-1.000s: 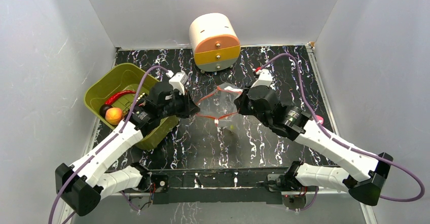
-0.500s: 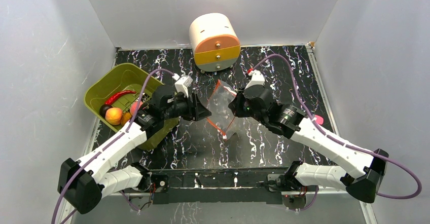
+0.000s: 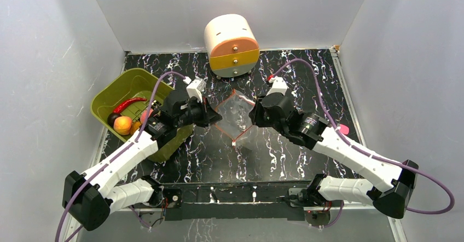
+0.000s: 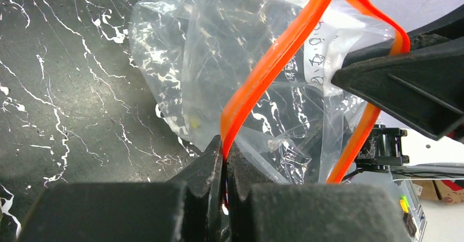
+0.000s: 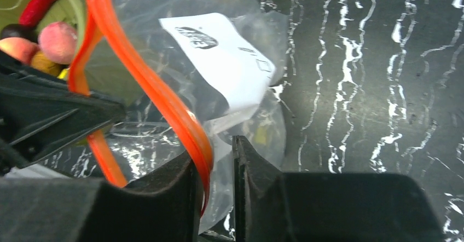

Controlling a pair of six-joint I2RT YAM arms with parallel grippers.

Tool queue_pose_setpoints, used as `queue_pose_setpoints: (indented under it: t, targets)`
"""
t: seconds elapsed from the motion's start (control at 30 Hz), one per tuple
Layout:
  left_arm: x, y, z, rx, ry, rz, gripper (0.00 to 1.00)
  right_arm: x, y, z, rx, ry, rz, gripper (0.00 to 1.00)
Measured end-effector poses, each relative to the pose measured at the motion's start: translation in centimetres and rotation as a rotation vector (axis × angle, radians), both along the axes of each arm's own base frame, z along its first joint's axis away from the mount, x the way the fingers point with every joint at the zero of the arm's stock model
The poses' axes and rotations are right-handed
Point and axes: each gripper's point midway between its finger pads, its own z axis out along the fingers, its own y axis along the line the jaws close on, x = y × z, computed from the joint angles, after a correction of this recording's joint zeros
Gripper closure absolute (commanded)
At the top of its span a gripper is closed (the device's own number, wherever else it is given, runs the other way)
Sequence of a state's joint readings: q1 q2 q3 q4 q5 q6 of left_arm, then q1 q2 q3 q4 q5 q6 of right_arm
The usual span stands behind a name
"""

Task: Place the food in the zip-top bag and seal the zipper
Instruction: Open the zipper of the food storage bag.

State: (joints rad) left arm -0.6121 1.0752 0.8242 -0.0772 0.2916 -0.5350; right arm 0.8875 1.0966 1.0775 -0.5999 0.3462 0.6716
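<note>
The clear zip-top bag [image 3: 235,116] hangs between both grippers over the middle of the table, its mouth spread. My left gripper [image 4: 225,149] is shut on the orange zipper [image 4: 273,61] at the bag's left rim. My right gripper [image 5: 216,154] is open a little. The zipper's other side [image 5: 158,94] rests against its left finger, and thin film lies in the gap. A small yellow piece [image 5: 262,132] shows through the bag's bottom. More food, a pink fruit [image 5: 57,40] and an orange one [image 3: 122,125], lies in the green basket.
The olive-green basket [image 3: 112,91] stands at the left, close behind my left arm, with a red chili [image 3: 128,104] in it. A white and orange drawer unit [image 3: 231,44] sits at the back centre. White walls close off the table on three sides.
My left gripper opened, then shut again on the zipper's left side. My right gripper's jaws parted slightly. The bag's mouth changed from a wide stretch to a narrower diamond.
</note>
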Motion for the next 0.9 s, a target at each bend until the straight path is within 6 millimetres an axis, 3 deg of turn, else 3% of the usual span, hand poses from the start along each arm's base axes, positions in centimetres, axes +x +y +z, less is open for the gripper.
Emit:
queue_pose_setpoints:
  t: [0.13, 0.33, 0.47, 0.57, 0.63, 0.77, 0.9]
  targets:
    - [-0.1, 0.0, 0.3, -0.007, -0.009, -0.002, 1.0, 0.2, -1.4, -0.7, -0.058, 0.006, -0.048, 0.79]
    - [-0.3, 0.1, 0.6, -0.016, -0.018, -0.005, 1.0, 0.6, -3.1, -0.8, -0.121, -0.003, -0.123, 0.99]
    - [-0.3, 0.6, 0.1, 0.013, -0.013, 0.013, 1.0, 1.0, -5.0, -0.1, -0.178, -0.027, -0.196, 1.0]
    - [-0.4, 1.1, -0.1, 0.04, -0.006, 0.031, 1.0, 1.1, -5.4, 0.7, -0.178, -0.048, -0.214, 1.0]
    - [-0.4, 1.2, 0.1, 0.047, -0.005, 0.032, 0.92, 0.9, -5.1, 1.0, -0.164, -0.054, -0.191, 1.0]
    - [-0.5, 1.2, 0.6, 0.047, -0.004, 0.032, 0.63, 0.1, -4.4, 1.9, -0.081, -0.086, -0.124, 1.0]
    - [-0.6, 1.6, 0.9, 0.067, 0.012, 0.04, 0.51, -0.2, -3.9, 2.1, -0.039, -0.1, -0.093, 1.0]
